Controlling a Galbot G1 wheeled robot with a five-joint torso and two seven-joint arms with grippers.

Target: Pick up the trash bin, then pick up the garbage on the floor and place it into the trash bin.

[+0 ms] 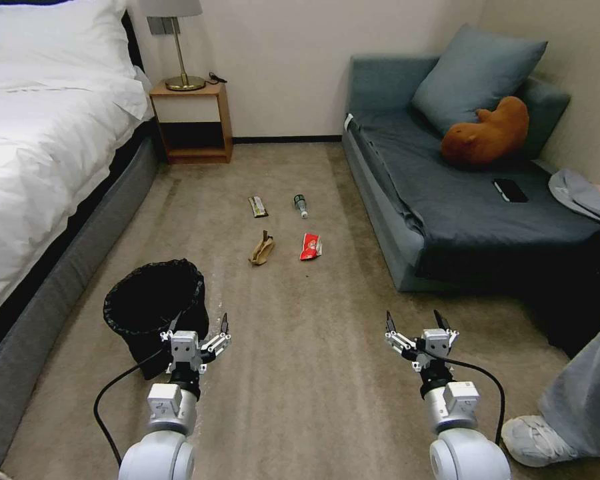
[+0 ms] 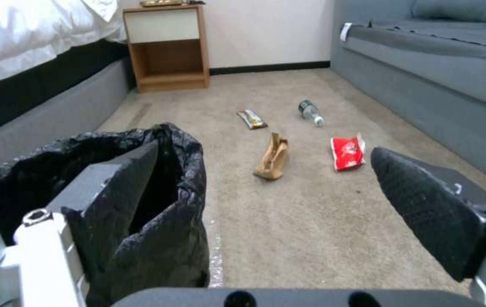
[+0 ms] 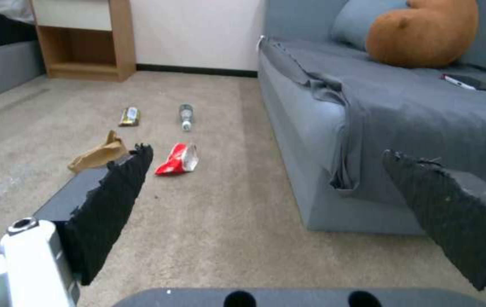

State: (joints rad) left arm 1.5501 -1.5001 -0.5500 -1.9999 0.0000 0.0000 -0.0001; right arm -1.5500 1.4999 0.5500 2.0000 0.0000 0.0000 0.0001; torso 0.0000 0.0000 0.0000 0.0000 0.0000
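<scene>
1. Your left end effector (image 1: 197, 331) hangs low over the carpet with its fingers spread wide. One finger reaches in over the rim of the trash bin (image 1: 155, 308) while the other stays outside it, so the rim lies between them, not yet pinched.
2. The trash bin stands on the floor, lined with a crinkled black bag, directly at the left end effector and slightly to its outer side.
3. Your right end effector (image 1: 415, 325) hovers beside the left one, well apart from it, fingers spread and holding nothing.
4. Progress, as a judgement: nothing is finished. The bin is not lifted, and all four pieces of garbage lie ahead of both end effectors, between them in line.
5. Nearest ahead are the crumpled brown paper bag (image 1: 261, 249) and, just beside it toward the right end effector's side, the red snack wrapper (image 1: 311, 247).
6. Farther ahead lie the olive-gold bar wrapper (image 1: 258, 207) and the small clear bottle (image 1: 301, 205).
7. The floor is plain beige carpet (image 1: 313, 373). A white bed (image 1: 40, 147) runs along the left end effector's outer side, a grey sofa (image 1: 447, 207) along the right one's, and a wooden nightstand (image 1: 192, 123) stands far ahead by the wall.
</scene>
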